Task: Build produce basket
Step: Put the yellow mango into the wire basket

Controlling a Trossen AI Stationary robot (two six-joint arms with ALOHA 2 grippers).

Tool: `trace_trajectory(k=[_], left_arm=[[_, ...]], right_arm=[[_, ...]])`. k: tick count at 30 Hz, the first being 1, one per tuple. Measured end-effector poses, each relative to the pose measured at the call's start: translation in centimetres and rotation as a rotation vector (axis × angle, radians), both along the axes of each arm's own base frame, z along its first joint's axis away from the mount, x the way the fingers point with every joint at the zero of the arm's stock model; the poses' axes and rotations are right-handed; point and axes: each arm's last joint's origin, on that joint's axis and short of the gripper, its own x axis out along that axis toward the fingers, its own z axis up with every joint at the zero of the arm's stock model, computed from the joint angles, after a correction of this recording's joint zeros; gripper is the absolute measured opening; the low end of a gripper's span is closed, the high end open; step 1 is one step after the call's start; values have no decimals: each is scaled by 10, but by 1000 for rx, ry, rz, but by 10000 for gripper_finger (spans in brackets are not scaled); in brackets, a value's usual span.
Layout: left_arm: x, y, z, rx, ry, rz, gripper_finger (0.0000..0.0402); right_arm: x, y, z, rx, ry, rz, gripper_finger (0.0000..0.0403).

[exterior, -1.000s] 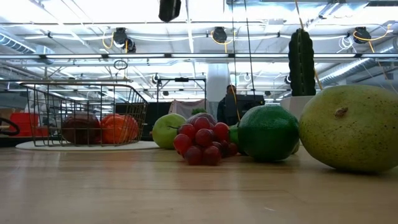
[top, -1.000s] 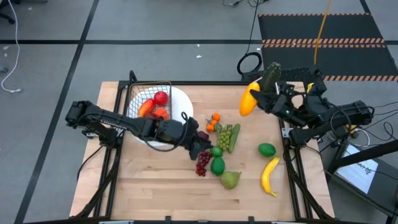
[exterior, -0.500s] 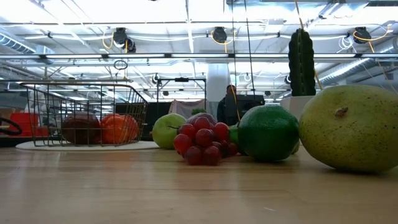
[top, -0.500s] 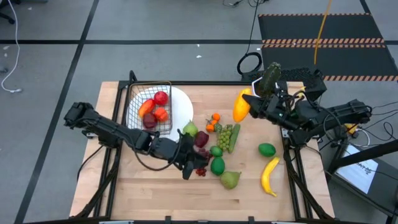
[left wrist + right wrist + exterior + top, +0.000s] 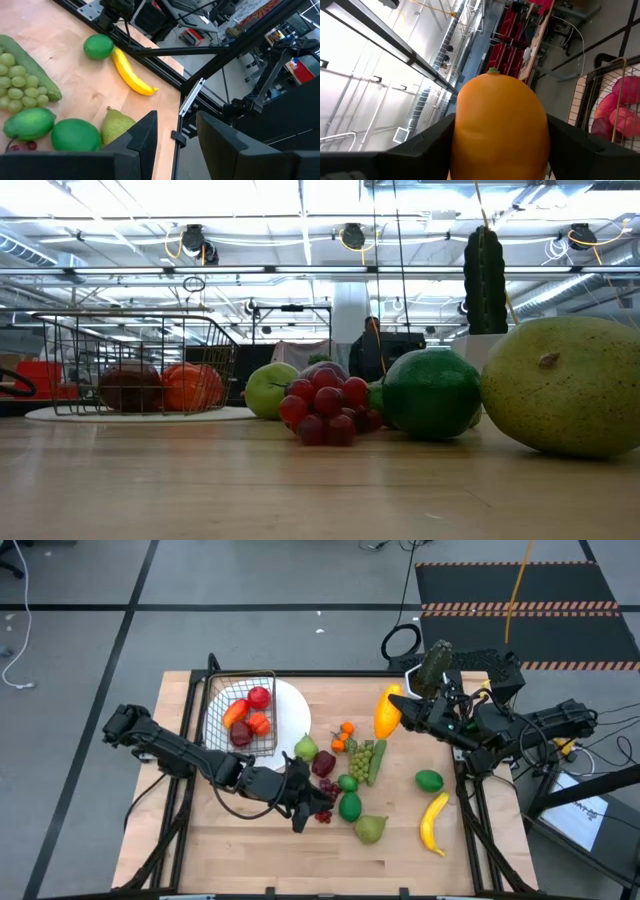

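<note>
The dark wire basket (image 5: 240, 710) stands on a round white plate (image 5: 293, 712) at the far left and holds a red apple and several orange and dark red pieces. Loose produce lies mid-table: red grapes (image 5: 324, 812), limes (image 5: 350, 806), a pear (image 5: 371, 829), green grapes (image 5: 360, 758), a cucumber (image 5: 377, 762) and a banana (image 5: 434, 822). My left gripper (image 5: 305, 808) is partly open and empty, well above the table beside the red grapes. My right gripper (image 5: 408, 712) is shut on an orange-yellow fruit (image 5: 386, 712) above the table's far right. My right gripper pinches the orange-yellow fruit by its two opposite sides (image 5: 465, 150) between its two fingers (image 5: 427, 150). The fingers come from the table's right, pointing toward its left. The fruit is lifted clear of the table, its stem end (image 5: 492, 71) pointing to the table's far side.
A green cactus in a white pot (image 5: 436, 662) stands at the far right edge, just behind my right gripper. A green apple (image 5: 306, 748), small oranges (image 5: 343, 736) and a lime (image 5: 429, 780) also lie on the table. Bare wood stretches along the near left.
My left gripper has gone from beside the plate toward the table's near edge and now sits by the red grapes, uncovering the green apple and a purple piece. My right gripper has carried the orange-yellow fruit a little toward the table's left.
</note>
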Motion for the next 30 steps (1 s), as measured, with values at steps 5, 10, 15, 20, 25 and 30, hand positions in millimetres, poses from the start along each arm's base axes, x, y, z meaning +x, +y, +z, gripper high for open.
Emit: trace_trajectory(k=[5, 10, 15, 20, 25, 30], left_arm=[[1, 1, 0, 0, 0, 5, 136], [1, 2, 0, -1, 0, 8, 136], [1, 2, 0, -8, 1, 16, 136], [1, 2, 0, -11, 1, 18, 136], [1, 2, 0, -11, 1, 18, 136], [1, 2, 0, -9, 0, 23, 136]], right_arm=[[0, 1, 0, -6, 0, 24, 254], [0, 1, 0, -7, 0, 27, 254], [0, 1, 0, -27, 8, 26, 254], [1, 1, 0, -78, 27, 41, 254], [1, 4, 1, -164, 45, 91, 254], [0, 11, 3, -252, 48, 145, 254]])
